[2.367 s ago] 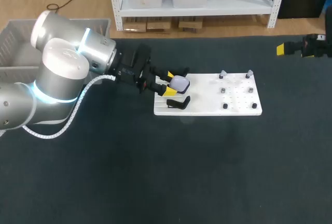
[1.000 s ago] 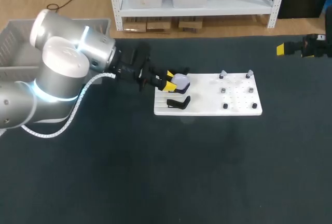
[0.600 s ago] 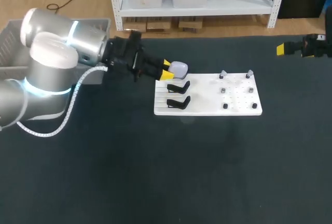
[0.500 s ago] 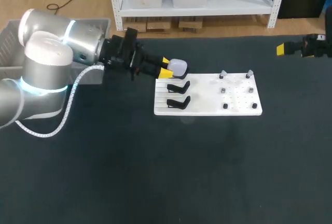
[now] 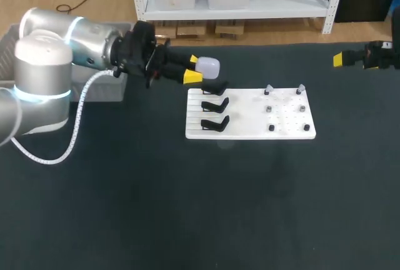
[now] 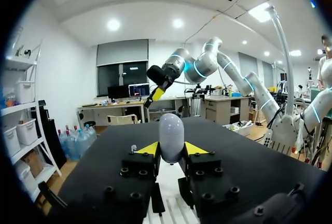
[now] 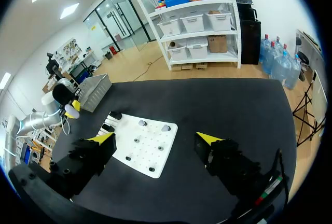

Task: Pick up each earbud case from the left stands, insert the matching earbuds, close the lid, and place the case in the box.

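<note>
My left gripper is shut on a pale lavender earbud case, held in the air just past the far left corner of the white board. In the left wrist view the case stands upright between the yellow tips. Three black stands line the board's left side, all bare. Two small grey earbuds sit at the board's far edge, with black pegs nearer. My right gripper hangs open at the far right of the table; in its own view, the gripper holds nothing.
A grey basket stands at the table's far left, behind my left arm. The board lies mid-table on dark cloth.
My left gripper has lifted the case off the rear stand and carried it almost straight up. The right arm has not moved.
</note>
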You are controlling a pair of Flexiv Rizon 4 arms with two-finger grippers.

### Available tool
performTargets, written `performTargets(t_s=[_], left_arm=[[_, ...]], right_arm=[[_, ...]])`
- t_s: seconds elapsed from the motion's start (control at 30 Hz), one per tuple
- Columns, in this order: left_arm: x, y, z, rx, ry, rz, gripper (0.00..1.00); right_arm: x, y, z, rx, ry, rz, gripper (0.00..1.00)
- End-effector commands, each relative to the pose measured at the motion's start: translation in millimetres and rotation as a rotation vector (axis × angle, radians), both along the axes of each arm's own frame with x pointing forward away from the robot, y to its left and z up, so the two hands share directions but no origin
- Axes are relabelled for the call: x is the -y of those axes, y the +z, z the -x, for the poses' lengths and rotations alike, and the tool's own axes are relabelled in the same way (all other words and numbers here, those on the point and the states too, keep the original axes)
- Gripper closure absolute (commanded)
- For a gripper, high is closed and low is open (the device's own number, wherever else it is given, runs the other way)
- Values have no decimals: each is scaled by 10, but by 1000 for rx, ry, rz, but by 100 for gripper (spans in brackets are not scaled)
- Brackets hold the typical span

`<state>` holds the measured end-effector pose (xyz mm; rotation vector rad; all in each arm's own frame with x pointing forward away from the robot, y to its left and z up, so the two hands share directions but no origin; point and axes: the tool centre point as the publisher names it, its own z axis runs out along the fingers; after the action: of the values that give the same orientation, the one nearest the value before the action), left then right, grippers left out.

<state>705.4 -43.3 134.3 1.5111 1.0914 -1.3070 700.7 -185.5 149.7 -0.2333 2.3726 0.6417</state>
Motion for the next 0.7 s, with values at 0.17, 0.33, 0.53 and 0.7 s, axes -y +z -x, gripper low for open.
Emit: performTargets(t_s=[0.17, 0.33, 0.53, 0.7], left_arm=[[-91, 67, 51, 8, -4, 28, 100], [-99, 80, 62, 16, 3, 28, 100], [-99, 80, 62, 16, 3, 28, 100], [-99, 80, 62, 16, 3, 28, 100]], right_arm=[[3, 1, 4, 0, 0, 0, 0], [3, 1, 4, 0, 0, 0, 0], [3, 1, 4, 0, 0, 0, 0], [3, 1, 4, 0, 0, 0, 0]])
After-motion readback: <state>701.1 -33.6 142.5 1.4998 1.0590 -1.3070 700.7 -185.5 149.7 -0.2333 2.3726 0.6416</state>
